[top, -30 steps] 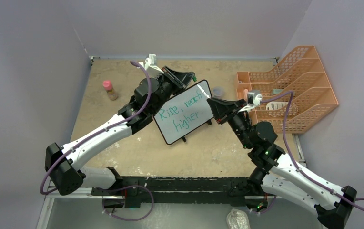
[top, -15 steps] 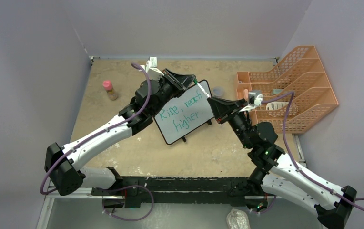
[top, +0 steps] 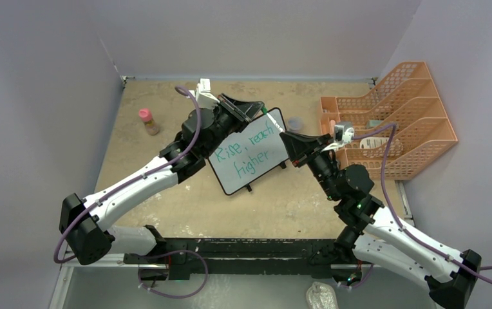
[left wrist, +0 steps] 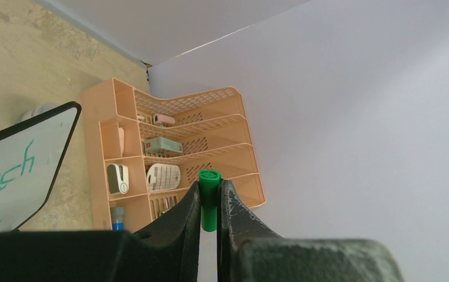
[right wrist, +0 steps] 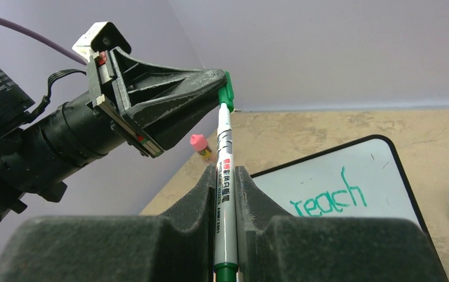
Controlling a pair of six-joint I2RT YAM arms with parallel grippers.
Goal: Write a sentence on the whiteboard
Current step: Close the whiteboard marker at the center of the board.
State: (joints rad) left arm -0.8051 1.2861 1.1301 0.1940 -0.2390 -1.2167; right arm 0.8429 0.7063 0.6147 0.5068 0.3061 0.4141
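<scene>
My right pincer (right wrist: 225,171) is clenched on the barrel of a white marker (right wrist: 224,138). At the marker's far end my left pincer (left wrist: 209,189) pinches the green cap (left wrist: 209,200); whether the cap is fully seated on the tip I cannot tell. Just below and between both pincers, the whiteboard (top: 238,183) sits turned at an angle on the surface (top: 282,206), bearing the sentence (top: 251,149) "Rise, reach higher". Out beyond my right pincer stands an orange rack (top: 395,122).

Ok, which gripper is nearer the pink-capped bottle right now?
Left. The left gripper, shut on the green cap, is right of the pink-capped bottle, at the whiteboard's far corner; the right gripper, gripping the marker, is farther right.
</scene>
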